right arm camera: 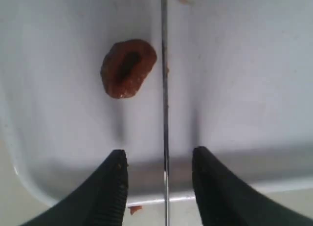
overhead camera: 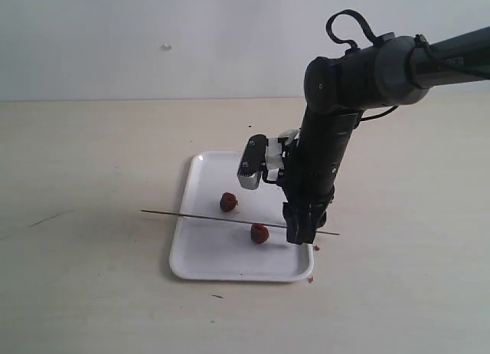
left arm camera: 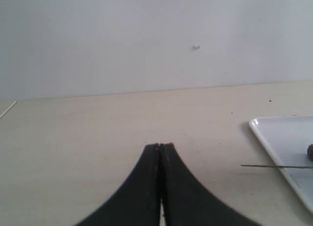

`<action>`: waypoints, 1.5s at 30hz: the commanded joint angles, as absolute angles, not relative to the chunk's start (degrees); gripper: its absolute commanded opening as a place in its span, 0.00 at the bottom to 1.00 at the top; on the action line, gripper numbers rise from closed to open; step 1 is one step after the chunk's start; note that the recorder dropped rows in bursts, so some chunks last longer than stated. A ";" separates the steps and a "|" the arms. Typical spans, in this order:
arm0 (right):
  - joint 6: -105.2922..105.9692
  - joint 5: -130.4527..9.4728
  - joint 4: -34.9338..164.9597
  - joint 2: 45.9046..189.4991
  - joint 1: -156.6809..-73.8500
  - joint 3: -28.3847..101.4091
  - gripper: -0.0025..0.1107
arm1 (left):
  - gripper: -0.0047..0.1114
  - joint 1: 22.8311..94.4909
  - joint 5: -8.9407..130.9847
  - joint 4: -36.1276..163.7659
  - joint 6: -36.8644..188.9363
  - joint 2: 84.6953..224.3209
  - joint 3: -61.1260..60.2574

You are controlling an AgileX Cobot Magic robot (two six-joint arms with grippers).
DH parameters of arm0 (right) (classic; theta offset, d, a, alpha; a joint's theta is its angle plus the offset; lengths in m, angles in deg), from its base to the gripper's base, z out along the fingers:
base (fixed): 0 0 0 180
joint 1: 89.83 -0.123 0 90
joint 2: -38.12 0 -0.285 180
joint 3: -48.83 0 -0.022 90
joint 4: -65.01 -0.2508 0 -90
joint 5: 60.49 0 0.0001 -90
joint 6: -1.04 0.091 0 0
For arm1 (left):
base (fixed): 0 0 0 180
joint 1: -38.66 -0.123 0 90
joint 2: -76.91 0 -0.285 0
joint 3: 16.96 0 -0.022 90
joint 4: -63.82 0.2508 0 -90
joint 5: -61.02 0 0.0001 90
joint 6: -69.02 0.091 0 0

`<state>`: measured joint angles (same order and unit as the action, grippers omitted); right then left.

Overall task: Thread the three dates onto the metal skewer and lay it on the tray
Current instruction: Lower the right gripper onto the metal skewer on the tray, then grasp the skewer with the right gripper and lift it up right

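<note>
The white tray (overhead camera: 207, 254) lies mid-table. The thin metal skewer (overhead camera: 207, 217) rests across it, both ends sticking out past the rims. Two dates show: one (overhead camera: 228, 202) just behind the skewer, one (overhead camera: 259, 233) just in front of it. A third date is not visible. My right gripper (overhead camera: 300, 230) points down at the tray's right edge. In the right wrist view it (right arm camera: 159, 155) is open, the skewer (right arm camera: 165, 89) running between the fingers untouched, with a date (right arm camera: 128, 68) beside it. My left gripper (left arm camera: 160, 146) is shut and empty over bare table, left of the tray (left arm camera: 288, 138).
Small red-brown crumbs lie by the tray's front right corner (overhead camera: 309, 278). A faint thin line (overhead camera: 38, 220) marks the table at the far left. A pale wall stands behind the table. The skewer's free tip (left arm camera: 249, 165) juts out over the tabletop.
</note>
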<state>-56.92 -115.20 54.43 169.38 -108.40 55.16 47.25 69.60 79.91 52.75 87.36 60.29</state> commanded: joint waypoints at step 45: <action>-22.01 -112.04 53.39 140.57 -97.23 50.85 0.02 | 0.04 47.20 68.78 79.73 52.37 87.12 60.26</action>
<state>-23.15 -114.27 53.54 140.41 -100.61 54.70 47.25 69.60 79.91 52.75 87.36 60.29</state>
